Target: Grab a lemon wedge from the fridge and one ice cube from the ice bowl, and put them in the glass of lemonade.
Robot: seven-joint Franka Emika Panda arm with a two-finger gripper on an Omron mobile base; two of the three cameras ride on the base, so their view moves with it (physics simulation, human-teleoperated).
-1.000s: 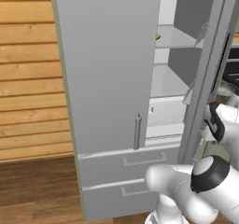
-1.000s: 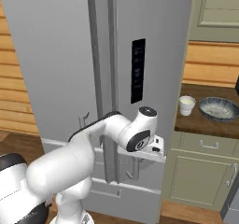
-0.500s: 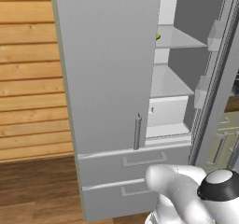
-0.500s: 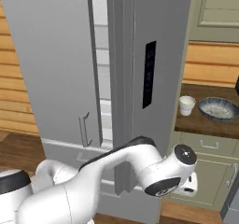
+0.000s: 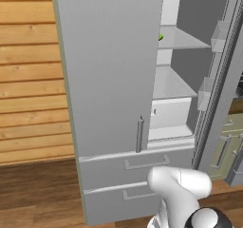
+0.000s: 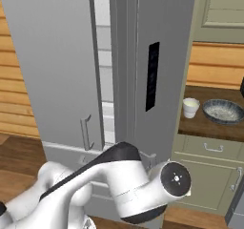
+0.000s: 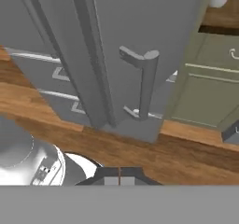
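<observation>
The grey fridge [image 5: 109,80] has its left door closed and its right door [image 6: 157,56], the one with the black panel, swung wide open. Inside, a small yellow-green lemon wedge [image 5: 160,36] lies on the upper shelf, partly hidden behind the left door's edge. On the wooden counter to the right stand the whitish glass of lemonade [image 6: 191,107] and the wide grey ice bowl [image 6: 223,111]. My gripper [image 7: 119,176] is shut with nothing in it. It hangs low above the floor, short of the open door's bar handle [image 7: 147,85].
Two fridge drawers [image 5: 142,163] sit below the doors. Olive-green cabinets [image 6: 209,175] stand under the counter, right of the open door. Wooden floor [image 7: 177,157] lies below the hand. My white arm [image 6: 124,185] bends low in front of the fridge.
The fridge's right door has swung further open. My arm has dropped lower and to the right, away from the handle, and the fingers have shut.
</observation>
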